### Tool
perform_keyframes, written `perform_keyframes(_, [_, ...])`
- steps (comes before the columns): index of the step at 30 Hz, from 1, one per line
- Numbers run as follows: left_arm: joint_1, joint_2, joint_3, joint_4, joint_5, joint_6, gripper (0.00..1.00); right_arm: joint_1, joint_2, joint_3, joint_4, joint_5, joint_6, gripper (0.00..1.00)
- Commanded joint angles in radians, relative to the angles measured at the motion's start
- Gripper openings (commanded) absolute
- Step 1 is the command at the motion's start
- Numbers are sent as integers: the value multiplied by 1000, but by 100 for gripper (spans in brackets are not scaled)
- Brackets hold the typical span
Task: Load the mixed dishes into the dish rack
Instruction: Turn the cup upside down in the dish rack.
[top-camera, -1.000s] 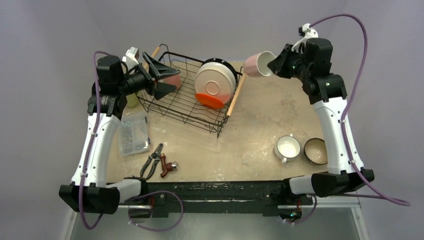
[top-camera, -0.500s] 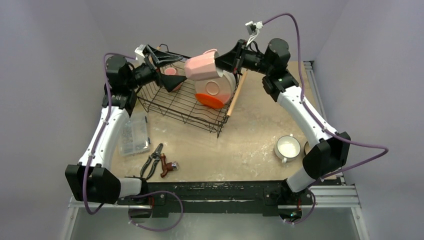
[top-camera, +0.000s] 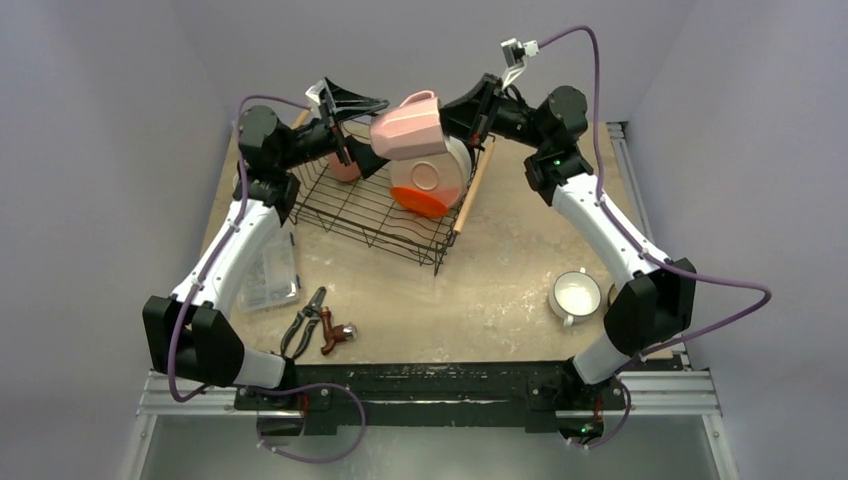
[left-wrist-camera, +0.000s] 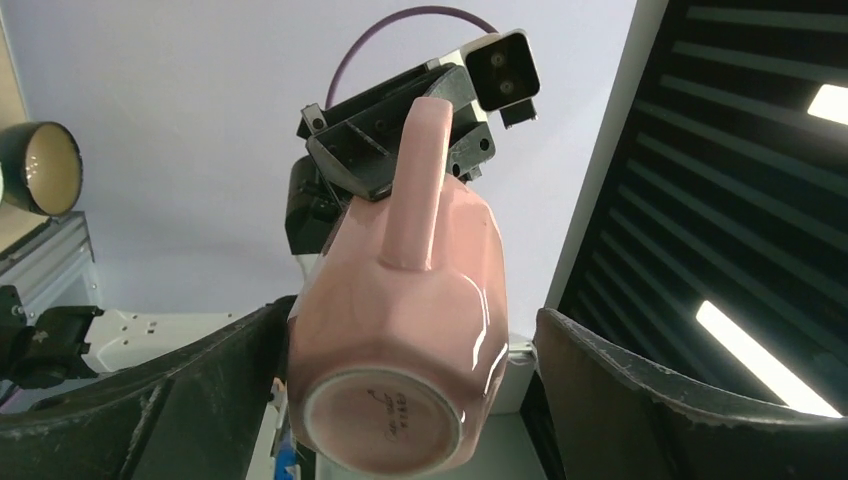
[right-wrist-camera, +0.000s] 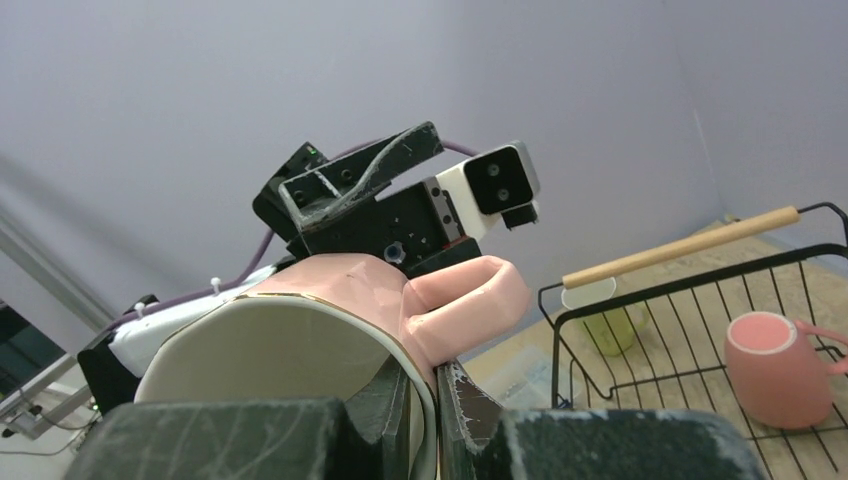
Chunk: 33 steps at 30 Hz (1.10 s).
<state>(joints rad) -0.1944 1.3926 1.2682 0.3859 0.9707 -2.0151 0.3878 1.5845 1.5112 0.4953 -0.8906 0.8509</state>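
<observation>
My right gripper (top-camera: 452, 116) is shut on the rim of a pink mug (top-camera: 408, 130) and holds it tilted above the dish rack (top-camera: 370, 215). In the right wrist view the jaws (right-wrist-camera: 437, 390) pinch the rim beside the handle. My left gripper (top-camera: 378, 128) is open, with its fingers on either side of the mug's base (left-wrist-camera: 385, 425). A gap shows at the right finger (left-wrist-camera: 640, 390). A second pink mug (top-camera: 344, 166) lies in the rack, where a cream plate (top-camera: 428, 165) and a red plate (top-camera: 420, 202) lean. A white mug (top-camera: 575, 295) stands on the table. A dark bowl (left-wrist-camera: 40, 168) and a yellow-green mug (right-wrist-camera: 612, 322) are also in view.
A clear plastic box (top-camera: 268, 270) of small parts lies left of the rack. Pliers (top-camera: 308, 320) and a red-handled tool (top-camera: 338, 335) lie near the front edge. The rack's wooden handle (top-camera: 472, 188) runs along its right side.
My right arm swung the pink mug from the back right to above the rack. My left arm rose and moved right to the mug, its jaws opening wider.
</observation>
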Motion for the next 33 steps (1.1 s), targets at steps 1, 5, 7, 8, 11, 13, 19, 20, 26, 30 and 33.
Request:
perform_keyframes(1, [-20, 13, 69, 121, 26, -58, 95, 10, 8, 15, 228, -1, 119, 0])
perform_keyframes(5, [-21, 11, 67, 123, 11, -61, 87, 16, 18, 15, 233, 7, 120, 0])
perform_keyframes(7, [-22, 12, 60, 135, 9, -67, 84, 17, 21, 11, 232, 6, 120, 0])
perform_keyframes(8, [-22, 14, 58, 144, 7, -71, 83, 18, 23, 8, 233, 4, 120, 0])
perform_keyframes(11, [-25, 23, 66, 159, 10, -77, 82, 19, 24, -3, 232, 16, 120, 0])
perform_keyframes(13, [-28, 28, 76, 162, 15, -77, 86, 19, 25, -5, 226, 27, 117, 0])
perform_keyframes(19, [-35, 35, 93, 179, 14, -77, 90, 19, 39, -3, 228, 42, 132, 0])
perform_keyframes(20, [-36, 37, 94, 181, 14, -79, 90, 20, 43, -1, 230, 42, 137, 0])
perform_keyframes(26, [-39, 43, 103, 196, 4, -83, 88, 28, 56, 13, 220, 50, 134, 0])
perform_keyframes(30, [-46, 47, 107, 178, 6, -79, 88, 39, 53, 30, 141, 68, 68, 0])
perform_keyframes(33, [-48, 44, 112, 147, 7, -63, 87, 47, 51, 47, 84, 87, 18, 0])
